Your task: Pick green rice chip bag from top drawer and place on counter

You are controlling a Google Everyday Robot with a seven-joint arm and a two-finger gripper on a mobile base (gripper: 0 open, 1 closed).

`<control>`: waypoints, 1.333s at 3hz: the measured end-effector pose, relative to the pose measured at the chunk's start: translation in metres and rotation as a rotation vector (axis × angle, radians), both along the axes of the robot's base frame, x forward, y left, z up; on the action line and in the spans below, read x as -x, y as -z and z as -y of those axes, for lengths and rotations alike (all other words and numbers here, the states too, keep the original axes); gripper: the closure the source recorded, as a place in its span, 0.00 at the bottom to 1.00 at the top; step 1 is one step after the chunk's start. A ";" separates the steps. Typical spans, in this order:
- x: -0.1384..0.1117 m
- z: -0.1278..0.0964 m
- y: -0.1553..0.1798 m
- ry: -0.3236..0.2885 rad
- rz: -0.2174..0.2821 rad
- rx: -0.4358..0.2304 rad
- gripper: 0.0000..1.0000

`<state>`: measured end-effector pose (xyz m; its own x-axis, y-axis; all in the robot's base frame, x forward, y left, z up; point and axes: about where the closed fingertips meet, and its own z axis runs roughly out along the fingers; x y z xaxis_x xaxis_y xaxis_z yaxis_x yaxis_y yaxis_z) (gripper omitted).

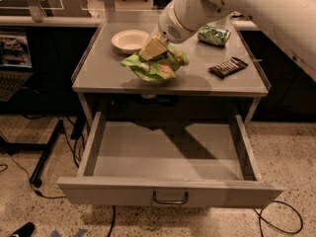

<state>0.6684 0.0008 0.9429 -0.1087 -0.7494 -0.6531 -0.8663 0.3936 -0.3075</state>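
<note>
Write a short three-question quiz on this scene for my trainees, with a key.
1. True or false: the green rice chip bag lies in the top drawer.
2. Which lies on the counter, toward the picture's right of the bag? A) black ridged bar B) spoon C) mug
3. Fill in: the tool, shut on the bag, holds it over the ____.
Key: 1 false, the tool holds it above the drawer's level; 2 A; 3 counter.
</note>
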 end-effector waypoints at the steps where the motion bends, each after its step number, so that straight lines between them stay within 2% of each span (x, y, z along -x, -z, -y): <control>1: -0.022 -0.003 -0.006 0.040 0.003 0.019 1.00; 2: -0.044 0.006 -0.008 0.104 0.007 0.030 1.00; 3: -0.045 0.007 -0.009 0.108 0.008 0.031 0.83; 4: -0.045 0.007 -0.009 0.108 0.008 0.031 0.59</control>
